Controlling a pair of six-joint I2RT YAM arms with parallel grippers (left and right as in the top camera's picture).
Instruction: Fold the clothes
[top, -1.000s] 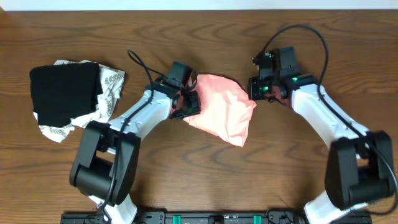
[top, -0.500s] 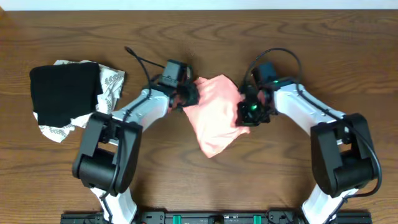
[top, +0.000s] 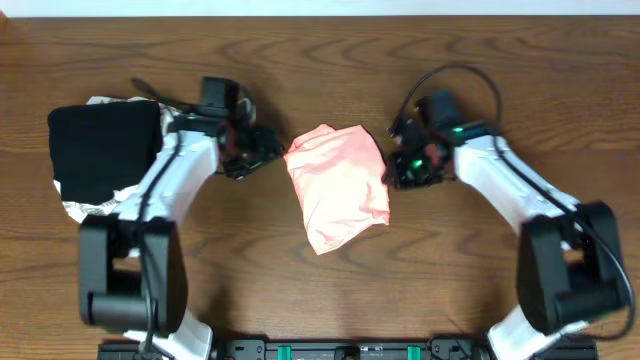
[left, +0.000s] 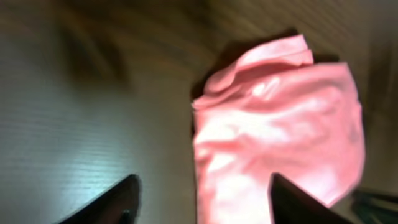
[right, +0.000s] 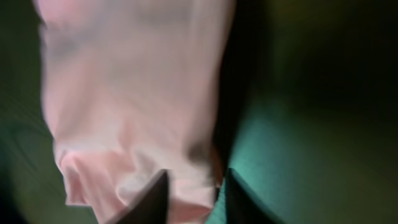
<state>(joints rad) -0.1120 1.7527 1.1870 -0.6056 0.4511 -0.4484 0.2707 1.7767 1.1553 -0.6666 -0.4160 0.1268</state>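
T-shirt (top: 338, 185): salmon-pink, folded, lying mid tabletop (top: 330, 60) between the arms
Left gripper (top: 262, 150): wide apart, holding nothing, left of T-shirt
Right gripper (top: 395, 172): narrow gap, at T-shirt's right edge

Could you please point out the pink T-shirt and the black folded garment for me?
pink T-shirt (top: 338, 190): overhead view, middle of the fabric.
black folded garment (top: 103, 150): overhead view, centre of its top face.
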